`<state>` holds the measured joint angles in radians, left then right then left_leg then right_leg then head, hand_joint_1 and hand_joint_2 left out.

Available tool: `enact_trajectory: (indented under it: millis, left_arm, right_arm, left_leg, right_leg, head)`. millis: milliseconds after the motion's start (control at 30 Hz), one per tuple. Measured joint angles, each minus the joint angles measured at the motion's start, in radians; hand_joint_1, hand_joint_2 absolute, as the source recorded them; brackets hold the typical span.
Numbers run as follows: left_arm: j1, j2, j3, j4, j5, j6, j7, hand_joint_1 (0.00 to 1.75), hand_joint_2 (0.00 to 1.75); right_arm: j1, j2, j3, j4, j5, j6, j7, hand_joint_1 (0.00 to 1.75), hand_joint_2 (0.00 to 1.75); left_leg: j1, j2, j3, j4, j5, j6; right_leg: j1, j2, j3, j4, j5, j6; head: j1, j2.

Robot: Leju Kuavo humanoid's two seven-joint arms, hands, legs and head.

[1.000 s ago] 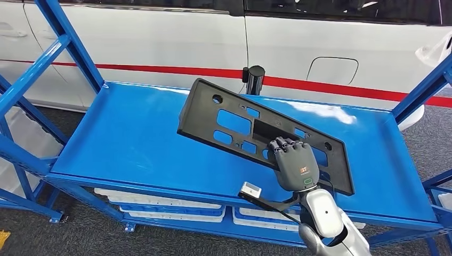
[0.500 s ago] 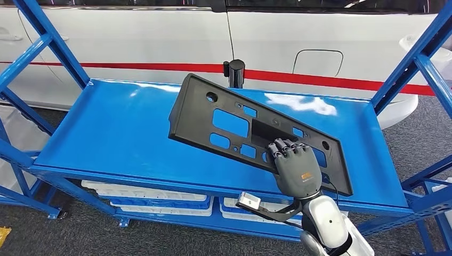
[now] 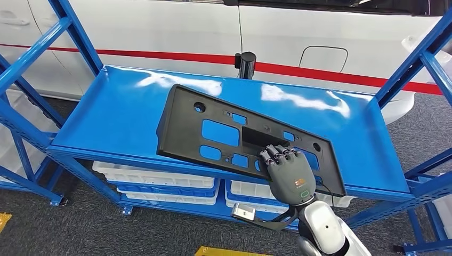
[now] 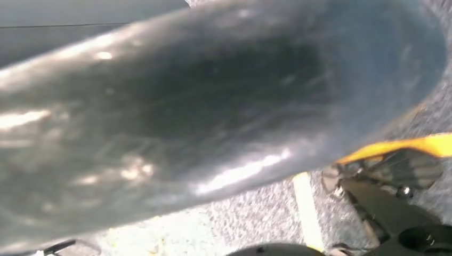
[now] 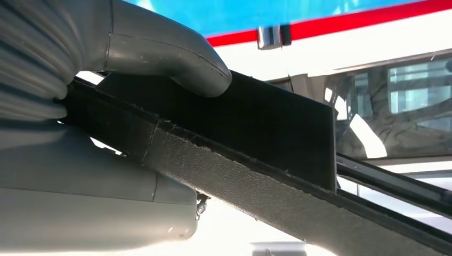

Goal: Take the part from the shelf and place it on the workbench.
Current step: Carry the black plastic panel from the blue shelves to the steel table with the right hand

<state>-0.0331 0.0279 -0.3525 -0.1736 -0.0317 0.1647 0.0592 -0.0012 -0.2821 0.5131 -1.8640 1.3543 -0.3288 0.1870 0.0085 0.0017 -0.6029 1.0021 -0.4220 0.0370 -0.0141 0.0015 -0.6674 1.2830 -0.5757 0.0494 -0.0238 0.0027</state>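
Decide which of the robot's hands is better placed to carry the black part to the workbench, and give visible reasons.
The right. The right hand already grips the black part above the blue shelf, thumb pressed on it.

The part [image 3: 234, 141] lies tilted over the near right half of the shelf [image 3: 117, 112], its left end toward the middle and its right end reaching the near edge. The right hand [image 3: 287, 172] holds the part at its near right, fingers over the near edge, with the thumb [image 5: 176, 53] pressed on the other face. A post [image 3: 245, 64] stands at the far edge of the shelf, a car [image 3: 213, 32] is behind it, and trays [image 3: 154, 182] sit on the level below.
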Motion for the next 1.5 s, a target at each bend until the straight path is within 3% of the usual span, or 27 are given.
enact_trajectory:
  millis: [67, 133, 167, 267, 300, 367, 433, 467, 500, 533, 600, 667, 733, 800, 867, 933, 967, 1000, 1067, 1133, 1167, 1200, 1267, 1333, 1433, 1467, 1500]
  left_arm:
    - [0.000, -0.002, 0.000, 0.000, 0.000, 0.000, 0.000, 0.00, 0.00]
    - [0.000, -0.003, 0.000, 0.000, 0.001, 0.000, -0.001, 0.00, 0.00]
    - [0.000, -0.003, 0.000, 0.000, 0.001, 0.000, -0.002, 0.00, 0.00]
    - [0.001, -0.002, 0.000, 0.001, 0.001, 0.001, -0.002, 0.00, 0.00]
    - [0.002, -0.002, 0.000, 0.001, 0.001, 0.002, -0.002, 0.00, 0.00]
    - [0.004, -0.003, 0.000, 0.002, 0.001, 0.002, -0.003, 0.00, 0.00]
    - [0.004, -0.004, 0.000, 0.002, 0.001, 0.002, -0.003, 0.00, 0.00]
    - [0.004, -0.004, 0.000, 0.002, 0.001, 0.002, -0.003, 0.00, 0.00]
    - [0.004, -0.004, 0.000, 0.002, 0.001, 0.002, -0.003, 0.00, 0.00]
    - [0.003, -0.003, 0.000, 0.002, 0.001, 0.003, -0.003, 0.00, 0.00]
    - [0.002, -0.003, 0.000, 0.002, 0.001, 0.003, -0.003, 0.00, 0.00]
    - [0.000, -0.003, 0.000, 0.002, 0.001, 0.003, -0.003, 0.00, 0.00]
    - [-0.001, -0.003, 0.000, 0.002, 0.001, 0.003, -0.003, 0.00, 0.00]
    - [-0.002, -0.004, 0.000, 0.002, 0.001, 0.003, -0.003, 0.00, 0.00]
    - [-0.003, -0.004, 0.000, 0.003, 0.001, 0.003, -0.003, 0.00, 0.00]
    - [-0.003, -0.003, 0.000, 0.003, 0.000, 0.003, -0.003, 0.00, 0.00]
    - [-0.003, -0.003, 0.000, 0.003, 0.000, 0.003, -0.003, 0.00, 0.00]
    - [-0.003, -0.003, 0.000, 0.003, 0.000, 0.003, -0.003, 0.00, 0.00]
    - [-0.004, -0.003, 0.000, 0.003, -0.001, 0.002, -0.003, 0.00, 0.00]
    - [-0.004, -0.004, 0.000, 0.002, -0.001, 0.002, -0.003, 0.00, 0.00]
    - [-0.005, -0.005, 0.000, 0.002, -0.001, 0.002, -0.003, 0.00, 0.00]
    - [-0.005, -0.005, 0.000, 0.002, -0.001, 0.002, -0.003, 0.00, 0.00]
    - [-0.004, -0.005, 0.000, 0.003, -0.001, 0.002, -0.003, 0.00, 0.00]
    - [-0.003, -0.004, 0.000, 0.005, -0.001, 0.002, -0.003, 0.00, 0.00]
    - [-0.002, -0.004, 0.000, 0.006, 0.000, 0.002, -0.002, 0.00, 0.00]
    - [-0.002, -0.004, 0.000, 0.006, 0.000, 0.003, -0.002, 0.00, 0.00]
    - [-0.002, -0.004, 0.000, 0.006, 0.000, 0.003, -0.002, 0.00, 0.00]
  right_arm:
    - [-0.001, -0.001, 0.003, 0.000, -0.001, 0.000, 0.000, 1.75, 1.75]
    - [-0.001, -0.002, 0.005, -0.002, 0.001, -0.001, 0.000, 1.75, 1.75]
    - [-0.001, -0.004, 0.005, -0.003, 0.002, -0.003, 0.000, 1.75, 1.75]
    - [0.000, -0.008, 0.006, -0.008, 0.003, -0.007, 0.000, 1.75, 1.75]
    - [0.001, -0.009, 0.006, -0.010, 0.002, -0.009, 0.000, 1.75, 1.75]
    - [0.002, -0.009, 0.006, -0.014, 0.001, -0.013, 0.000, 1.75, 1.75]
    - [0.004, -0.009, 0.005, -0.017, -0.001, -0.017, 0.001, 1.75, 1.75]
    - [0.005, -0.010, 0.005, -0.017, -0.002, -0.019, 0.001, 1.75, 1.75]
    - [0.007, -0.010, 0.005, -0.018, -0.002, -0.021, 0.001, 1.75, 1.75]
    - [0.010, -0.010, 0.004, -0.018, -0.002, -0.022, 0.001, 1.75, 1.75]
    - [0.012, -0.010, 0.003, -0.023, -0.002, -0.025, 0.001, 1.75, 1.75]
    - [0.013, -0.012, 0.002, -0.030, -0.004, -0.029, 0.001, 1.75, 1.75]
    - [0.014, -0.015, 0.001, -0.036, -0.007, -0.033, 0.001, 1.75, 1.75]
    - [0.018, -0.018, 0.000, -0.040, -0.011, -0.038, 0.001, 1.75, 1.75]
    - [0.021, -0.023, -0.001, -0.042, -0.013, -0.040, 0.001, 1.75, 1.75]
    - [0.023, -0.026, -0.004, -0.043, -0.014, -0.041, 0.001, 1.75, 1.75]
    - [0.025, -0.028, -0.005, -0.043, -0.015, -0.041, 0.001, 1.75, 1.75]
    - [0.027, -0.029, -0.006, -0.043, -0.015, -0.041, 0.001, 1.75, 1.75]
    - [0.028, -0.030, -0.007, -0.043, -0.016, -0.042, 0.001, 1.75, 1.75]
    - [0.028, -0.031, -0.009, -0.048, -0.016, -0.043, 0.001, 1.75, 1.75]
    - [0.029, -0.031, -0.010, -0.052, -0.016, -0.044, 0.001, 1.75, 1.75]
    - [0.029, -0.031, -0.012, -0.055, -0.016, -0.046, 0.001, 1.75, 1.75]
    - [0.030, -0.033, -0.014, -0.058, -0.016, -0.049, 0.001, 1.75, 1.75]
    - [0.031, -0.034, -0.016, -0.059, -0.016, -0.050, 0.001, 1.75, 1.75]
    - [0.035, -0.034, -0.018, -0.060, -0.016, -0.051, 0.001, 1.75, 1.75]
    - [0.037, -0.034, -0.019, -0.061, -0.016, -0.051, 0.001, 1.75, 1.75]
    - [0.039, -0.034, -0.020, -0.061, -0.016, -0.052, 0.001, 1.75, 1.75]
  left_leg:
    - [0.000, -0.001, -0.018, 0.000, 0.016, -0.005]
    - [-0.003, -0.003, -0.029, 0.001, 0.033, -0.015]
    - [-0.005, -0.004, -0.031, 0.001, 0.040, -0.020]
    - [-0.004, -0.006, -0.037, 0.003, 0.048, -0.036]
    - [-0.002, -0.006, -0.045, 0.020, 0.025, -0.041]
    - [0.002, -0.005, -0.075, 0.115, -0.068, -0.049]
    - [0.004, -0.005, -0.106, 0.249, -0.146, -0.056]
    - [0.006, -0.005, -0.108, 0.291, -0.156, -0.059]
    - [0.008, -0.005, -0.090, 0.291, -0.143, -0.061]
    - [0.011, -0.005, -0.051, 0.250, -0.118, -0.063]
    - [0.015, -0.008, 0.050, 0.106, -0.088, -0.066]
    - [0.013, -0.013, 0.096, 0.023, -0.087, -0.062]
    - [0.006, -0.013, 0.087, 0.018, -0.082, -0.047]
    - [0.004, -0.008, 0.069, 0.014, -0.065, -0.023]
    - [0.004, -0.004, 0.044, 0.011, -0.042, -0.002]
    - [0.000, -0.002, 0.014, 0.012, -0.021, 0.005]
    - [-0.002, -0.002, 0.000, 0.012, -0.010, 0.005]
    - [-0.004, -0.001, -0.014, 0.012, 0.001, 0.005]
    - [-0.006, -0.001, -0.037, 0.013, 0.021, 0.002]
    - [-0.009, -0.002, -0.053, 0.014, 0.041, -0.005]
    - [-0.010, -0.002, -0.056, 0.012, 0.051, -0.010]
    - [-0.010, -0.002, -0.058, 0.011, 0.061, -0.015]
    - [-0.009, -0.003, -0.059, 0.004, 0.079, -0.027]
    - [-0.006, -0.005, -0.073, 0.027, 0.043, -0.038]
    - [-0.001, -0.005, -0.116, 0.195, -0.110, -0.050]
    - [0.001, -0.005, -0.123, 0.257, -0.134, -0.054]
    - [0.004, -0.005, -0.118, 0.294, -0.130, -0.057]
  right_leg:
    - [0.000, -0.001, 0.095, -0.132, 0.043, 0.015]
    - [0.003, 0.000, 0.184, -0.269, 0.059, 0.009]
    - [0.005, 0.002, 0.201, -0.302, 0.058, 0.003]
    - [0.001, 0.002, 0.188, -0.310, 0.069, -0.019]
    - [-0.003, 0.001, 0.181, -0.311, 0.077, -0.030]
    - [-0.008, -0.002, 0.166, -0.312, 0.095, -0.046]
    - [-0.006, -0.002, 0.149, -0.310, 0.113, -0.049]
    - [-0.006, -0.002, 0.139, -0.308, 0.121, -0.047]
    - [-0.007, -0.002, 0.130, -0.305, 0.127, -0.044]
    - [-0.008, -0.002, 0.121, -0.300, 0.131, -0.041]
    - [-0.009, -0.002, 0.105, -0.287, 0.136, -0.034]
    - [-0.005, -0.003, 0.094, -0.278, 0.143, -0.023]
    - [-0.004, -0.002, 0.086, -0.279, 0.156, -0.005]
    - [-0.007, -0.001, 0.066, -0.262, 0.142, 0.003]
    - [-0.008, -0.001, 0.023, -0.176, 0.074, -0.008]
    - [-0.007, -0.001, -0.020, -0.040, 0.000, -0.015]
    - [-0.006, -0.001, -0.026, 0.006, -0.014, -0.011]
    - [-0.006, -0.001, -0.016, 0.021, -0.010, -0.004]
    - [-0.003, -0.001, 0.060, -0.064, 0.034, 0.010]
    - [0.005, -0.002, 0.176, -0.224, 0.049, 0.003]
    - [0.009, -0.003, 0.212, -0.281, 0.045, -0.004]
    - [0.012, -0.002, 0.230, -0.314, 0.039, -0.009]
    - [0.012, -0.002, 0.218, -0.319, 0.049, -0.017]
    - [0.004, -0.003, 0.201, -0.319, 0.069, -0.031]
    - [-0.001, -0.005, 0.164, -0.319, 0.103, -0.047]
    - [0.000, -0.005, 0.151, -0.318, 0.115, -0.048]
    - [0.000, -0.005, 0.137, -0.315, 0.127, -0.045]
  head:
    - [0.000, 0.000]
    - [-0.001, 0.000]
    - [-0.001, 0.000]
    - [-0.002, 0.000]
    - [-0.003, 0.000]
    - [-0.004, 0.000]
    - [-0.004, 0.000]
    - [-0.004, 0.000]
    - [-0.004, 0.000]
    - [-0.004, 0.000]
    - [-0.005, 0.000]
    - [-0.005, 0.000]
    - [-0.005, 0.000]
    - [-0.004, 0.000]
    - [-0.001, 0.000]
    - [0.002, 0.000]
    - [0.002, 0.000]
    - [0.002, 0.000]
    - [0.002, 0.000]
    - [0.001, 0.000]
    - [0.000, 0.000]
    - [0.000, 0.000]
    - [0.000, 0.000]
    - [-0.002, 0.000]
    - [-0.004, 0.000]
    - [-0.004, 0.000]
    - [-0.004, 0.000]
